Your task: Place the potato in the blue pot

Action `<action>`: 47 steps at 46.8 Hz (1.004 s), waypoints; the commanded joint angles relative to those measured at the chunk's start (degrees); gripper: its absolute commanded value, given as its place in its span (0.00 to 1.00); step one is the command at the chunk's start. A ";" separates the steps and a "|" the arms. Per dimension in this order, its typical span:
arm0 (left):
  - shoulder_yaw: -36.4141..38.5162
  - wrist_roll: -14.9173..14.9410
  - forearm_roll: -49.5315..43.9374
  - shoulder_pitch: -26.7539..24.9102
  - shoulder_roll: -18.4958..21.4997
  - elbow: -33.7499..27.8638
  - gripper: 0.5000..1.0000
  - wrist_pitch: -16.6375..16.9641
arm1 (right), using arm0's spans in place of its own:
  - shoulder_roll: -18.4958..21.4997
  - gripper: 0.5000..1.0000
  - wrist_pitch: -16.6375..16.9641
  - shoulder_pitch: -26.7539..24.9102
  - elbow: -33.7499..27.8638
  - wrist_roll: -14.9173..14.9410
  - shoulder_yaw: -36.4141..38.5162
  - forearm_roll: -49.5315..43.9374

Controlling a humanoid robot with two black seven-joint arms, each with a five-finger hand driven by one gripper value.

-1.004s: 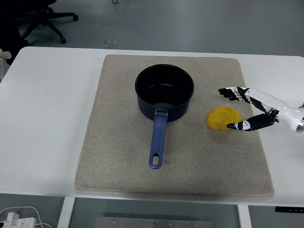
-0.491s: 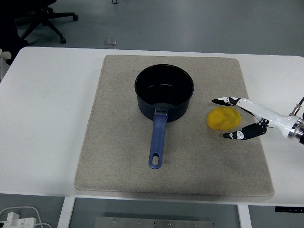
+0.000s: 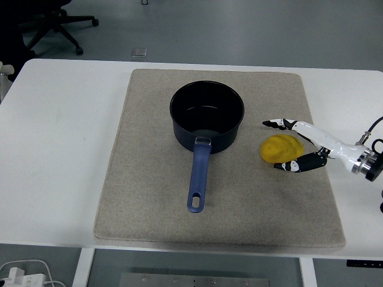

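A yellow potato [image 3: 278, 149] lies on the beige mat [image 3: 149, 197], right of the blue pot [image 3: 207, 115]. The pot is empty and upright, its handle [image 3: 198, 177] pointing toward the near edge. My right hand [image 3: 279, 146] reaches in from the right edge. Its fingers [image 3: 281, 124] spread around the potato, the upper ones behind it and the thumb [image 3: 293, 165] in front of it. The hand brackets the potato without a closed grasp. The potato rests on the mat. My left arm is out of view.
The mat covers the middle of the white table [image 3: 60, 137]. An office chair base [image 3: 57, 27] stands on the floor beyond the far left corner. White cables [image 3: 24, 272] lie below the near left edge.
My right hand has moved left and lowered, so its fingers now reach around the potato. The potato and pot have stayed in place.
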 commanded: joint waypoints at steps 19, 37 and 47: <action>-0.06 0.00 0.00 0.00 0.00 0.00 0.99 0.01 | 2.85 0.84 -1.77 0.08 -4.35 0.09 0.07 0.08; -0.06 0.00 -0.09 0.09 0.00 0.09 0.99 0.09 | 2.67 0.84 -2.48 -0.09 -4.35 0.79 -0.11 0.17; -0.06 0.00 -0.09 0.00 0.00 0.00 0.99 0.01 | 2.67 0.84 -3.00 -0.18 -4.35 0.80 -0.11 0.26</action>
